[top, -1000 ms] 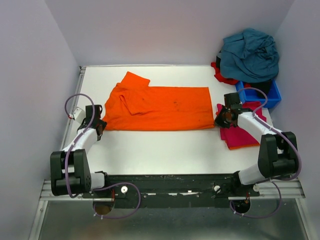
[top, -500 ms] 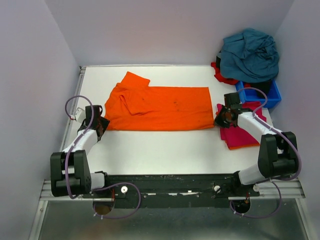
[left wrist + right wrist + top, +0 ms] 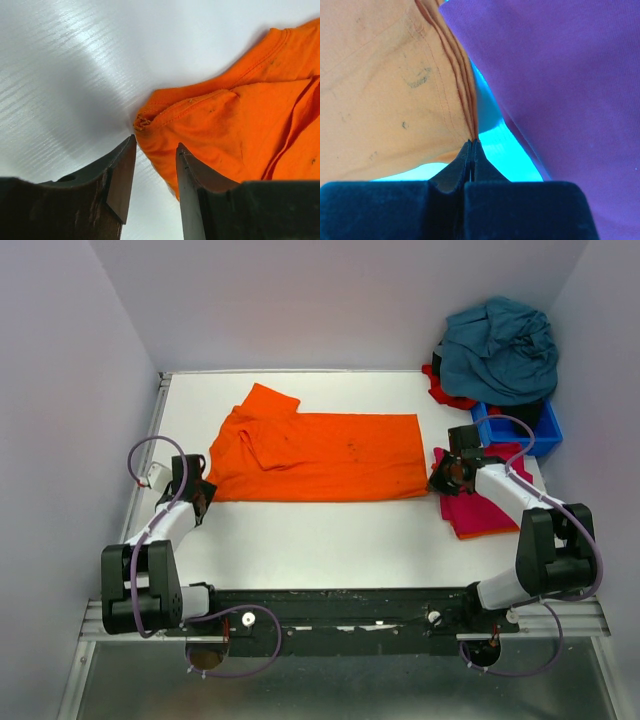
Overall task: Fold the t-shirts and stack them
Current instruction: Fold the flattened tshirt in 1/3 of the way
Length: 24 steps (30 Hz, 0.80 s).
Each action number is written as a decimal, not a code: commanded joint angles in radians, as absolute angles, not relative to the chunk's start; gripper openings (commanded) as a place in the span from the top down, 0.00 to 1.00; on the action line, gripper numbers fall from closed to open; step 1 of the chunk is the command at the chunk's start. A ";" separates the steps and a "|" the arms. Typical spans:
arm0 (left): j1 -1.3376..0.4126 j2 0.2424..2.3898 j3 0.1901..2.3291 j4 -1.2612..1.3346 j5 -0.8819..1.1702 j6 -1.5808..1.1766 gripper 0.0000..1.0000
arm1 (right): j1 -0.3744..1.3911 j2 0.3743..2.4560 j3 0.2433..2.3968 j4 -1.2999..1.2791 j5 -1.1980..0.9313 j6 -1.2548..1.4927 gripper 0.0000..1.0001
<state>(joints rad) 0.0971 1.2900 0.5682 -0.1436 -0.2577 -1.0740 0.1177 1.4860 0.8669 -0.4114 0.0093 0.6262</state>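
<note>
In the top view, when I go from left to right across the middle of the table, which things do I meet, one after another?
left claw → orange t-shirt → right claw → magenta t-shirt

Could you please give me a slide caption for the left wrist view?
Left gripper, jaws open, at a corner of the orange shirt on the table.

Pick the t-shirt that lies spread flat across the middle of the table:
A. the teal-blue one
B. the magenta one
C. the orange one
C: the orange t-shirt lies laid out flat mid-table, while the teal-blue t-shirt is a crumpled heap in the far right corner and the magenta t-shirt sits at the right side.
</note>
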 commanded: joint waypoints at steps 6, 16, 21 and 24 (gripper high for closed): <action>0.104 1.411 0.609 -0.140 -0.311 -1.091 0.53 | 0.110 1.486 0.864 -0.388 -0.023 0.615 0.99; 0.163 1.392 0.578 -0.028 -0.230 -1.048 1.00 | 0.110 1.468 0.868 -0.403 -0.014 0.615 0.99; 0.163 1.267 0.626 -0.103 -0.262 -1.016 1.00 | 0.110 1.460 0.883 -0.410 -0.025 0.635 0.99; 0.163 1.230 0.672 -0.109 -0.226 -1.028 1.00 | 0.109 1.491 0.978 -0.458 -0.028 0.640 0.99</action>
